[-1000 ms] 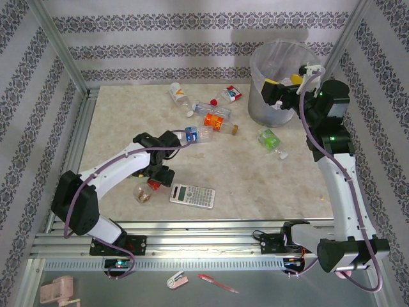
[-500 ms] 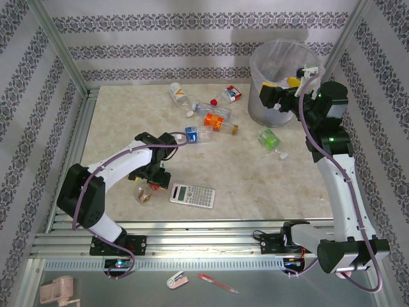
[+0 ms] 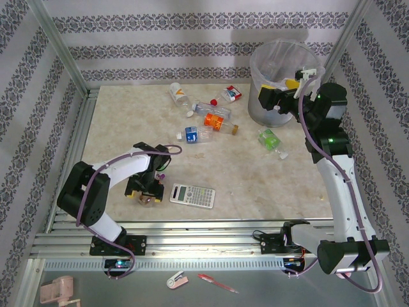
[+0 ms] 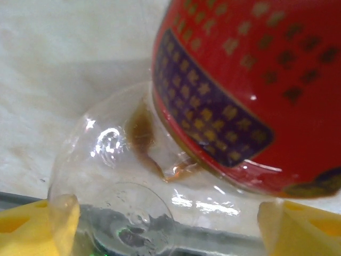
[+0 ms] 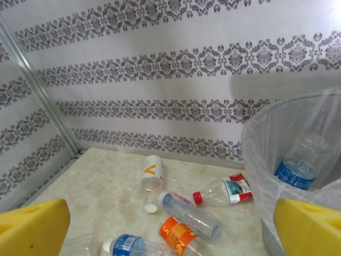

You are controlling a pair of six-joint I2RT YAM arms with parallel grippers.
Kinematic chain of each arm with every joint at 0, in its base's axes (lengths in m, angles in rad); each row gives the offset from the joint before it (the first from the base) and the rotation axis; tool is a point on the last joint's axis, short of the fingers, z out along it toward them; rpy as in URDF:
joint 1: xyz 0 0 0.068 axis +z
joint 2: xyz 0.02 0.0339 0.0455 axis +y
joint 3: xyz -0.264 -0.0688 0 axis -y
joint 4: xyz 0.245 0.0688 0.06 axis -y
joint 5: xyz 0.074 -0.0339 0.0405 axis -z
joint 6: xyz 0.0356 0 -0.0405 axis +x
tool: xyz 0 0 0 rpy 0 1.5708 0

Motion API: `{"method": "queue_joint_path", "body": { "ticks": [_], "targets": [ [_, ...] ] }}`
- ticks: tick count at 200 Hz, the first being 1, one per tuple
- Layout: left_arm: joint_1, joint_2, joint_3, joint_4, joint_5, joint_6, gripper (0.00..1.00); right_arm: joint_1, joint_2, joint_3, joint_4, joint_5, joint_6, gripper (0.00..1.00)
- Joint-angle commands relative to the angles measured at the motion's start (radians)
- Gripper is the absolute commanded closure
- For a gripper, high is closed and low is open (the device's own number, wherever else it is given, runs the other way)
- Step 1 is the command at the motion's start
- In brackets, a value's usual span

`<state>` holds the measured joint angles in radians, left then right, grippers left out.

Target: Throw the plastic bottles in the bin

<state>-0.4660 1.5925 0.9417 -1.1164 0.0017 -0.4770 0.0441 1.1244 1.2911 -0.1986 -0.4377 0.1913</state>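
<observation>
At 7 o'clock on the counter [image 3: 255, 185], the left tool [image 3: 146, 190] hangs released over a red bottle [image 4: 234, 80], its yellow pads [image 4: 34, 229] astride the clear base. Whether they touch it I cannot tell. The calculator [image 3: 192, 195] lies just beside the tool, at its 3 o'clock. At 1 o'clock stands the bin [image 3: 255, 77], and the right tool [image 5: 170, 229] is released beside its rim, gripping nothing. 1 blue-labelled bottle [image 5: 294, 172] lies inside the bin. 5 bottles [image 3: 217, 121] are scattered near 12 o'clock, and a green bottle [image 3: 270, 138] lies at the bin's 6 o'clock.
</observation>
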Motion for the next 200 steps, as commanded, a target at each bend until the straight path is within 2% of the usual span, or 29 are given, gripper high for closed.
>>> {"method": "queue_joint_path", "body": {
  "ticks": [1, 54, 85, 124, 200],
  "targets": [
    [0.012, -0.025, -0.02, 0.052, 0.026, -0.016, 0.14, 0.014, -0.006, -0.013, 0.022, -0.03, 0.026, 0.02],
    [0.021, -0.022, -0.043, 0.125, 0.053, 0.009, 0.19, 0.021, -0.015, -0.018, 0.011, -0.028, 0.019, 0.02],
    [0.021, -0.037, -0.028, 0.147, 0.091, 0.039, 0.28, 0.022, -0.032, -0.028, 0.002, -0.018, 0.017, 0.02],
    [0.02, -0.142, -0.006, 0.156, 0.095, 0.054, 0.35, 0.023, -0.055, -0.051, 0.005, -0.013, 0.015, 0.02],
    [0.012, -0.379, 0.043, 0.225, 0.244, 0.144, 0.44, 0.022, -0.051, -0.065, 0.022, -0.003, 0.042, 0.02]
  ]
}}
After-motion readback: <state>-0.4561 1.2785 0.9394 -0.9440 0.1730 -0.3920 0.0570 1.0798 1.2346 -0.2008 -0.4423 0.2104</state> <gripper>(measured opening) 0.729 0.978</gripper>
